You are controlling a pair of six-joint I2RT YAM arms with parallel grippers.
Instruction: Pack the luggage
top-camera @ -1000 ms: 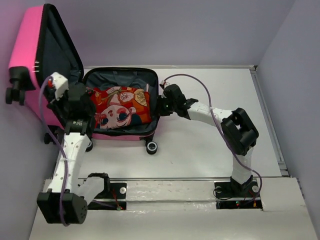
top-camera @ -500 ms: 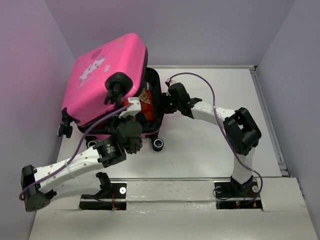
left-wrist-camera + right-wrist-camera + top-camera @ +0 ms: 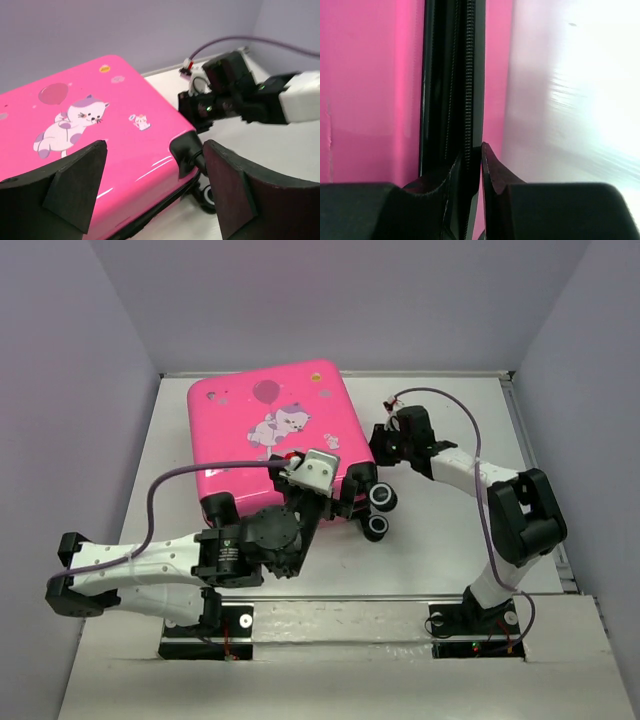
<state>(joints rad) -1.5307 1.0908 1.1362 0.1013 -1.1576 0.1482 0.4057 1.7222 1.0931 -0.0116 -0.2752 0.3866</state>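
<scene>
Tabletop (image 3: 450, 540): white, smooth, walled in lilac; open room lay right of centre. The luggage (image 3: 270, 430), a glossy hot-pink hard shell with rounded corners, lay flat and closed at far left, cat-and-balloon print up. Left gripper (image 3: 155, 147) hung over its near right corner, jaws released, spread wide. Right gripper (image 3: 472, 150) sat just beside the right edge, jaws drawn nearly together along the black zipper trim (image 3: 465, 75); any pinch could not be told. Black wheels (image 3: 380, 498) jutted from the near corner.
</scene>
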